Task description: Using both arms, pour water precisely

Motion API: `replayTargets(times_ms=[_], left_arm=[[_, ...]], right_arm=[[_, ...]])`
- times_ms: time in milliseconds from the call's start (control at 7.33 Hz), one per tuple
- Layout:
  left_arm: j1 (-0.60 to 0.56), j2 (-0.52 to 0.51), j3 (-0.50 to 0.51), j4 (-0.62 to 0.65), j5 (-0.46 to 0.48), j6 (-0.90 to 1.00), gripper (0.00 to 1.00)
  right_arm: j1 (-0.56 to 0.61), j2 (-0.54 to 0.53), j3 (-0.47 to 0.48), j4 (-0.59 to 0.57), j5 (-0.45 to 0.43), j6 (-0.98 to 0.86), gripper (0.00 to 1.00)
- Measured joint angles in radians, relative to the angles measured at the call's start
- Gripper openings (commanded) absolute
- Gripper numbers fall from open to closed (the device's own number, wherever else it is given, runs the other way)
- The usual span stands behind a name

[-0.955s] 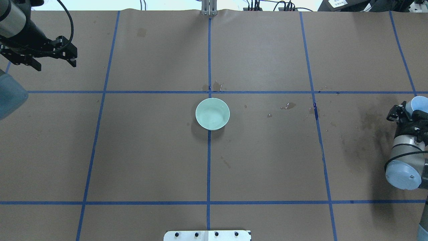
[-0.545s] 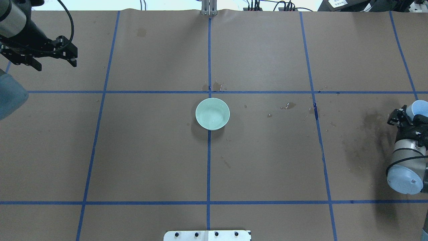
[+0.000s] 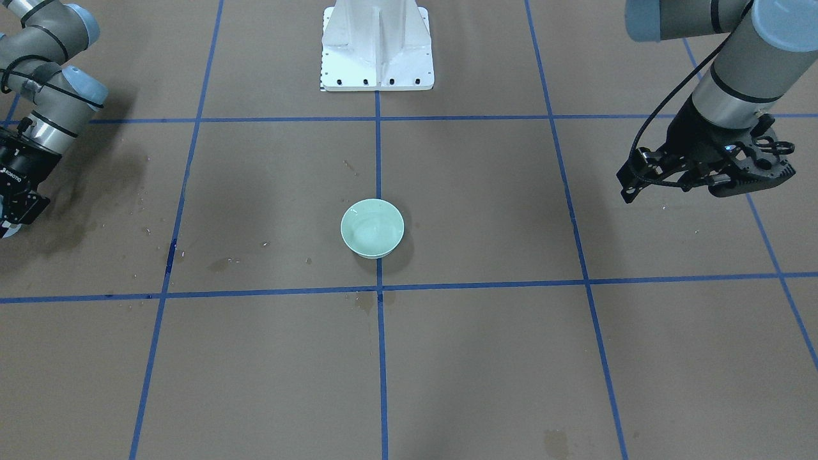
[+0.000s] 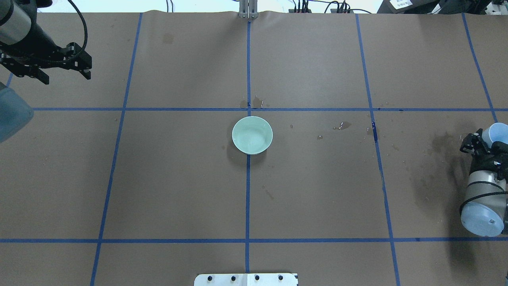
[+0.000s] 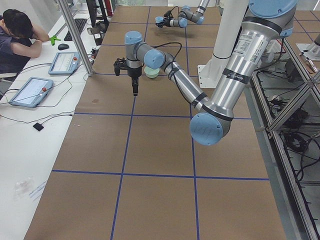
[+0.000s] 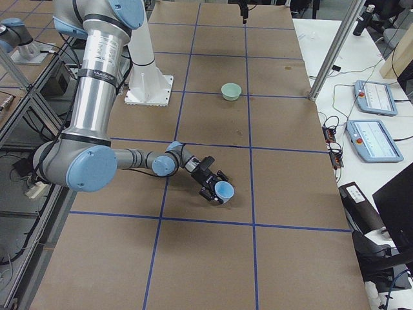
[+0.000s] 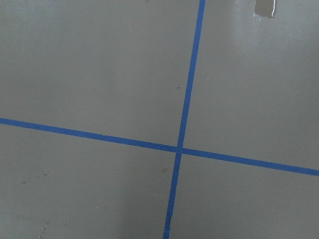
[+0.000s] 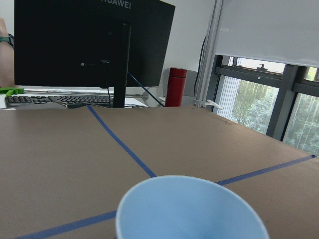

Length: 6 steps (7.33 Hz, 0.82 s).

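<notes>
A mint-green bowl (image 4: 252,135) (image 3: 372,227) stands at the table's centre, on a blue tape line. A faint glassy sheen of water shows inside it. My right gripper (image 4: 490,140) (image 6: 216,188) is low at the table's right edge, shut on a light-blue cup (image 4: 497,132) (image 6: 224,190) (image 8: 189,211). The cup's inside looks plain blue, and I cannot tell whether it holds water. My left gripper (image 4: 66,78) (image 3: 706,185) hangs open and empty above the far left of the table, far from the bowl. The left wrist view shows only paper and tape.
Brown paper with blue tape lines (image 7: 178,148) covers the table. Wet stains (image 4: 440,143) and small drops (image 4: 343,126) lie right of the bowl. The white pedestal base (image 3: 377,45) is at the robot's side. A person (image 5: 15,35), tablets and a monitor (image 8: 89,45) are beyond the far edge.
My right arm has drawn back a little toward the robot's side, carrying the cup. The left arm and the bowl have not moved.
</notes>
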Motion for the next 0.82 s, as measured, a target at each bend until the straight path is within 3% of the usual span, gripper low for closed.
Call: replayTargets(times_ms=[136,545,818], left_arm=[[0.000,0.000,0.001,0.000,0.000,0.001,1.00],[0.000,-0.001,0.006,0.000,0.000,0.002,1.00],[0.000,-0.001,0.008,0.000,0.000,0.003,1.00]], right_arm=[[-0.008,-0.006,0.000,0.000,-0.006,0.008,0.78],[-0.016,-0.011,0.000,0.000,-0.013,0.016,0.94],[-0.017,-0.016,0.000,0.000,-0.020,0.016,0.98]])
